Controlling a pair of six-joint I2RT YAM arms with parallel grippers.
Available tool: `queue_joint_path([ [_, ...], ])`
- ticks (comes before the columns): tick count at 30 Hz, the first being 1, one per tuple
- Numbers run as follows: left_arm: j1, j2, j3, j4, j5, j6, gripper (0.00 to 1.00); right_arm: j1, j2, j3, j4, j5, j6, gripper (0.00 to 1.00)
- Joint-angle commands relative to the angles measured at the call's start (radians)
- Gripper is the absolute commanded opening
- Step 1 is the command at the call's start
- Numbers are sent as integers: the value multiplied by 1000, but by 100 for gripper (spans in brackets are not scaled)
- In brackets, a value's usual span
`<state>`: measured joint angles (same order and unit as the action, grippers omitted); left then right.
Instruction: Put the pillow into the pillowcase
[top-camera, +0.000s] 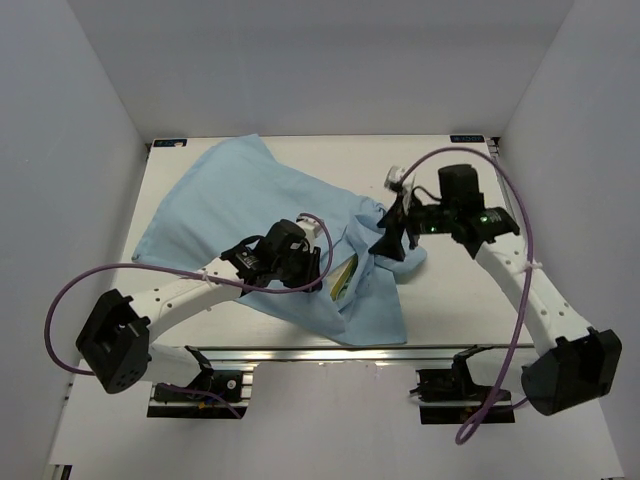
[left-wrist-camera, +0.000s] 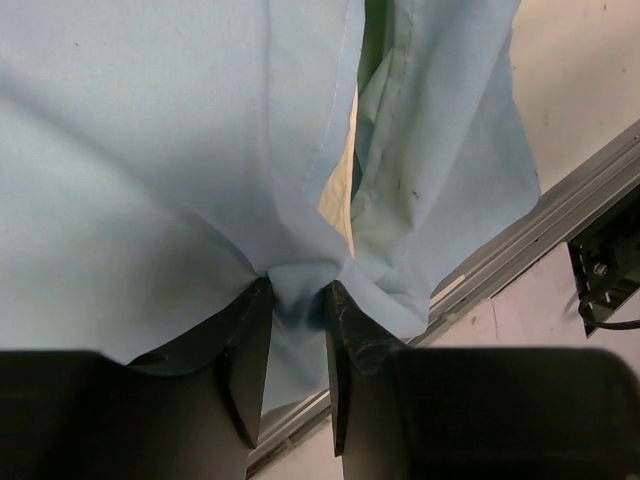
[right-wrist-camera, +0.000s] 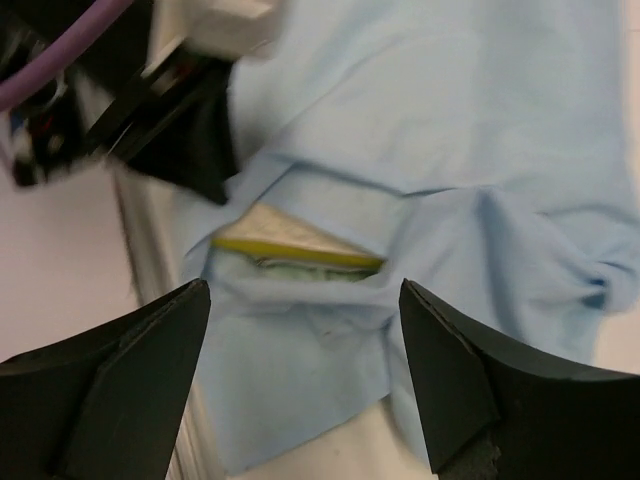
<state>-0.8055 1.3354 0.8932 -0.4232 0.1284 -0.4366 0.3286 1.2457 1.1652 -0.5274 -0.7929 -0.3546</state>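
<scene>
**Pillow all but swallowed as one arm pins the case's mouth**

The left gripper (left-wrist-camera: 298, 300) pinches a gathered fold of the pillowcase (top-camera: 235, 195) between its fingers (left-wrist-camera: 250, 345), the light-blue cloth bunched tight in the narrow gap — a hold that seems meant to keep the hem of the opening from sliding. Just beyond those fingertips the mouth gapes as a slit. A cream sliver of the pillow (left-wrist-camera: 340, 195) shows inside it, with the pillow's green part farther on. The right gripper (right-wrist-camera: 302, 290) hangs over the same slit, its own fingers (right-wrist-camera: 130, 380) spread wide with nothing between them. The pillow's yellow rim lies directly ahead of them, between the two tips, framed by blue cloth. Nearly all of the pillow appears to be under the cloth already. The likely job left — drawing the loose flap nearest the right fingers over that last exposed edge, with the bundle lying on the table (top-camera: 460, 290).
</scene>
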Motion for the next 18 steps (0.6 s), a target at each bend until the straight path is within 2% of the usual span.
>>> queue_joint_path([
  [1, 0, -22, -7, 40, 0, -11, 37, 87, 8, -125, -203, -46, -303, 81],
  [8, 0, -123, 9, 9, 16, -43, 34, 277, -78, -323, -10, 115, -513, 82],
  [12, 0, -224, 58, -9, 65, -56, 34, 322, -95, -341, 76, 173, -621, 82],
  [18, 0, -245, 105, -100, 132, -39, 34, 383, -74, -305, 167, 234, -737, 82],
])
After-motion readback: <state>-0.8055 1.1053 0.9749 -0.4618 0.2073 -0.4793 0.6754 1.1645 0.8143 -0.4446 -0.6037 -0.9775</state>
